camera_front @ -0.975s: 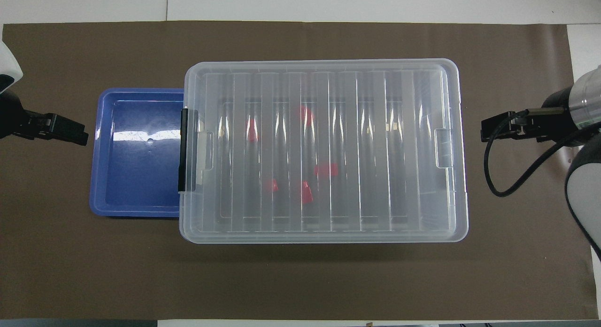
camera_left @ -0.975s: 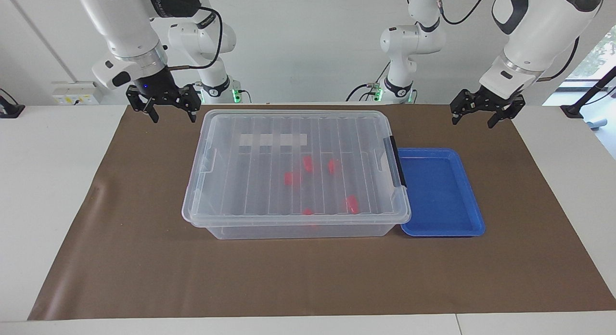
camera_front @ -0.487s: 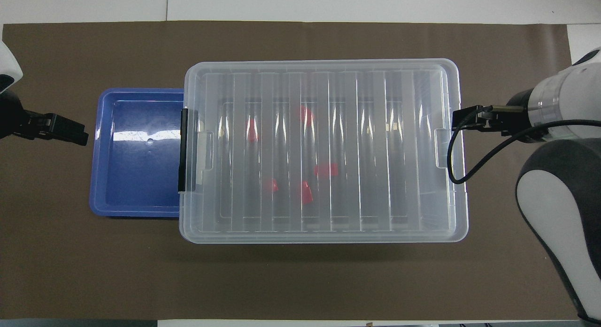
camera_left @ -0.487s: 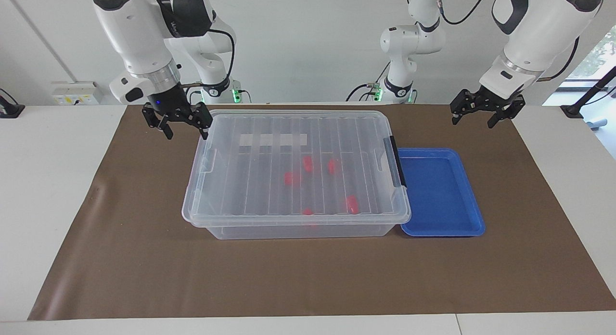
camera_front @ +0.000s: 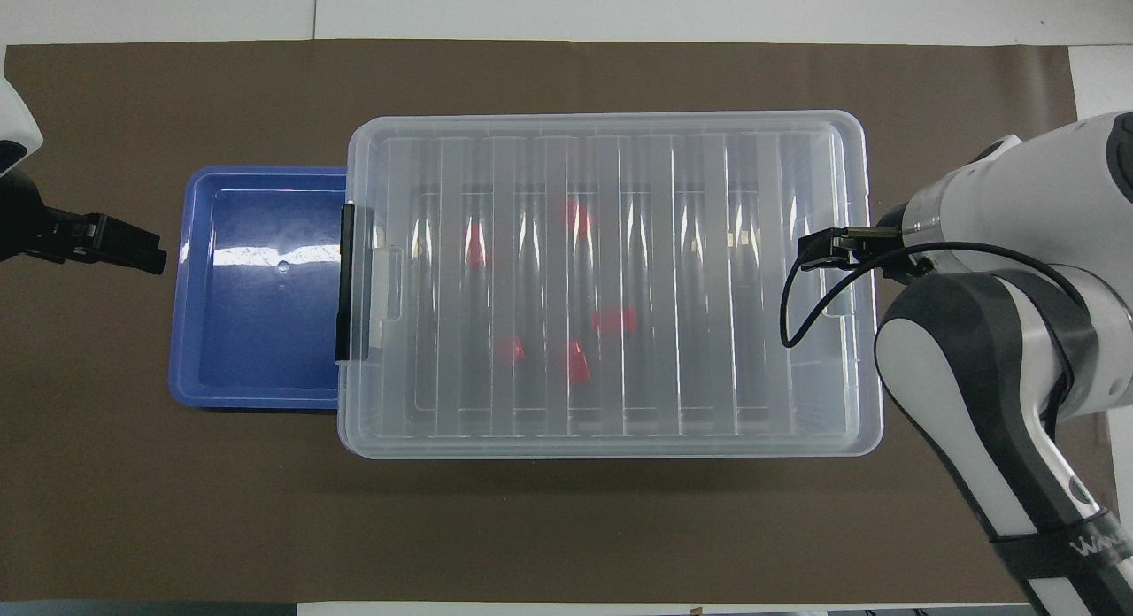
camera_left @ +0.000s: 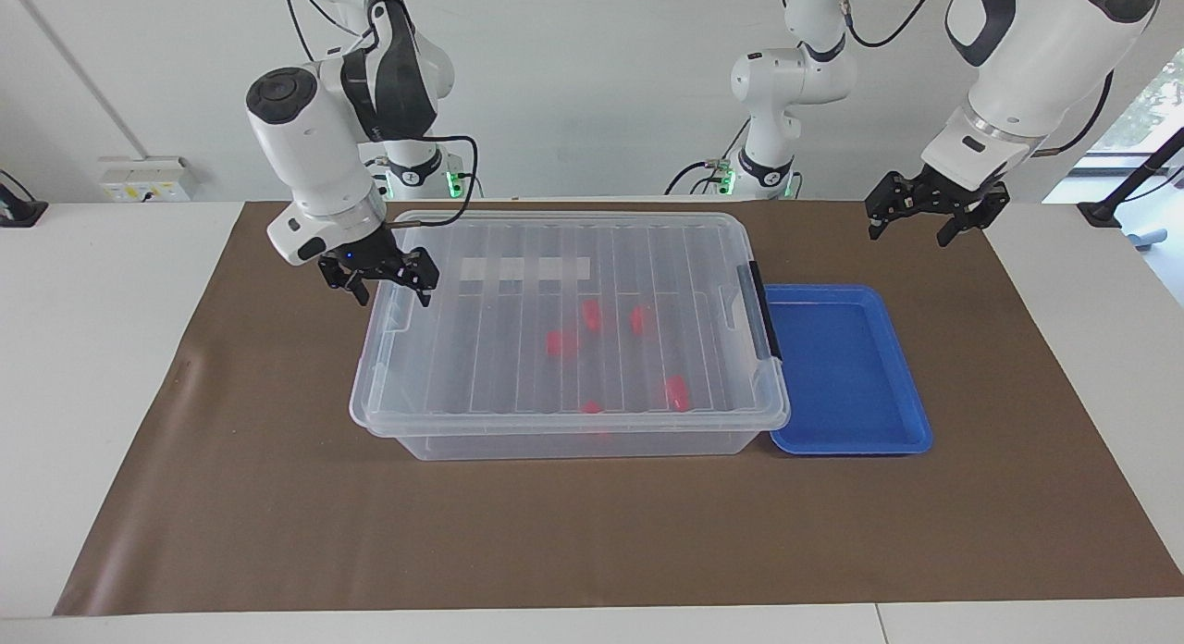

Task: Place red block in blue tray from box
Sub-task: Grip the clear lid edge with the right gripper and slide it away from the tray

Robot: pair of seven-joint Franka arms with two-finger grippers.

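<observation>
The right gripper point(camera_left: 390, 285), fingers spread, is positioned over the lidded box's point(camera_left: 564, 413) end; the left gripper point(camera_left: 930, 220), likewise spread, is held near the blue tray point(camera_left: 911, 413).

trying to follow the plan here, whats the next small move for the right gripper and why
Probably lower the right gripper onto the clear latch tab at its end of the box. The ribbed lid is on, shutting in the red blocks, and the open gripper hangs just over that end. The left gripper waits by the blue tray.
</observation>
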